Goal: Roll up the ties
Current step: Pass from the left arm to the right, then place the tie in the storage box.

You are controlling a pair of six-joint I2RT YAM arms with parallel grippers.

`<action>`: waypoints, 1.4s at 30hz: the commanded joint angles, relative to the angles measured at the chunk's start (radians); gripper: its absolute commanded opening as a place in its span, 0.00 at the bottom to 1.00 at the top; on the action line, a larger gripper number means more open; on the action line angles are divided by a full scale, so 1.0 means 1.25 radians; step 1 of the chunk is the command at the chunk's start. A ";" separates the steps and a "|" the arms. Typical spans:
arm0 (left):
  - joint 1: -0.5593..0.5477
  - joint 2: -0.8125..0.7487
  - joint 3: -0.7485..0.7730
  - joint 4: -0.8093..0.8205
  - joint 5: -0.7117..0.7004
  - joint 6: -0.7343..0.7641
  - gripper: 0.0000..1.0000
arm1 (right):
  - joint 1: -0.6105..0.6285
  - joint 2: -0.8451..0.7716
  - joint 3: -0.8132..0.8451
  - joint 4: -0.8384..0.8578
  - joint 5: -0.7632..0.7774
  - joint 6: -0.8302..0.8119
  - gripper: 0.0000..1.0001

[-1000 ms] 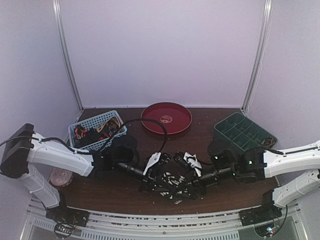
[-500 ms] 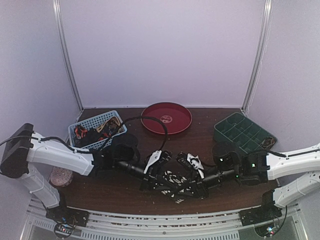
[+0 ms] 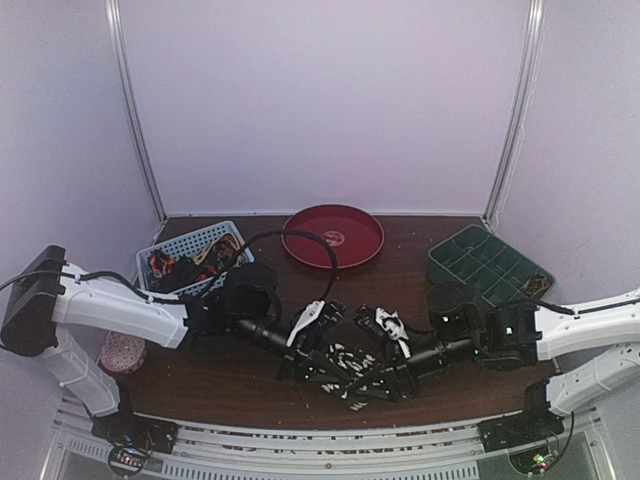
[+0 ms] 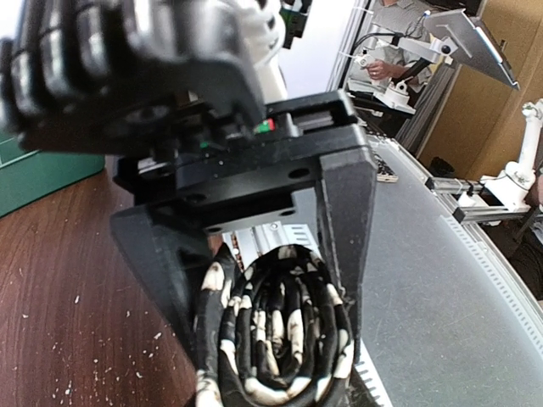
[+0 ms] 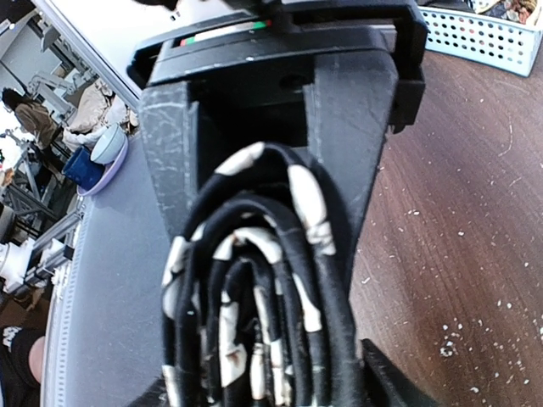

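You have the black tie with pale speckles wound into a tight coil near the front middle of the desk, caught between both arms, which meet head-on. In the left wrist view the right claw faces the camera with a finger on each side of the coil and the fabric touching both, so it is closed down to the width of the roll and gripping it. The right wrist view shows the same for the left claw: its two fingers press the roll's flanks, with the layers standing on edge between them. Compared with a second ago very little has changed. The roll sits in almost the same spot, the left arm has barely shifted, and the right arm's wrist has slid a little toward its own side while its claw stays on the tie. The other ties, orange, red and dark, lie heaped in the blue basket at the back left, as before. The red plate, the green compartment tray and the pinkish speckled ball under the left arm have not moved. Pale crumbs dot the dark wood around the roll.
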 commanded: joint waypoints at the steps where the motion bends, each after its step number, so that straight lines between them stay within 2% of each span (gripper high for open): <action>1: -0.002 -0.001 0.035 0.011 0.036 0.013 0.07 | 0.003 -0.012 -0.001 -0.023 0.010 -0.024 0.60; 2: -0.002 0.001 0.037 0.009 0.035 0.014 0.07 | 0.003 -0.010 -0.001 -0.024 0.011 -0.025 0.58; 6: -0.002 0.009 0.036 0.017 0.035 0.010 0.07 | 0.004 -0.006 -0.004 -0.018 0.018 -0.017 0.23; 7: -0.002 0.009 0.036 0.017 0.032 0.009 0.07 | 0.003 -0.005 -0.003 -0.019 0.023 -0.012 0.18; 9: -0.002 0.005 0.033 0.024 0.016 0.005 0.11 | 0.003 -0.004 -0.003 -0.013 0.048 0.010 0.14; 13: -0.001 -0.030 0.028 0.021 -0.075 -0.004 0.37 | 0.002 -0.009 -0.010 0.001 0.095 0.061 0.14; 18: 0.004 -0.094 0.026 -0.033 -0.287 -0.015 0.70 | 0.003 -0.028 -0.013 0.001 0.209 0.161 0.17; 19: 0.006 -0.109 0.023 -0.040 -0.333 -0.024 0.92 | 0.002 -0.029 -0.005 -0.019 0.240 0.178 0.17; 20: 0.010 -0.129 0.018 -0.051 -0.390 -0.035 0.98 | 0.002 -0.029 0.007 -0.053 0.279 0.196 0.17; 27: 0.023 -0.235 0.000 -0.128 -0.622 -0.041 0.98 | -0.028 0.021 0.151 -0.287 0.544 0.336 0.19; 31: 0.043 -0.302 -0.013 -0.197 -0.728 -0.070 0.98 | -0.128 0.062 0.234 -0.418 0.615 0.398 0.18; 36: 0.063 -0.387 -0.042 -0.262 -0.730 -0.093 0.98 | -0.309 0.080 0.296 -0.497 0.638 0.455 0.17; 42: 0.063 -0.430 -0.052 -0.363 -0.767 -0.056 0.98 | -0.437 0.139 0.408 -0.614 0.739 0.584 0.19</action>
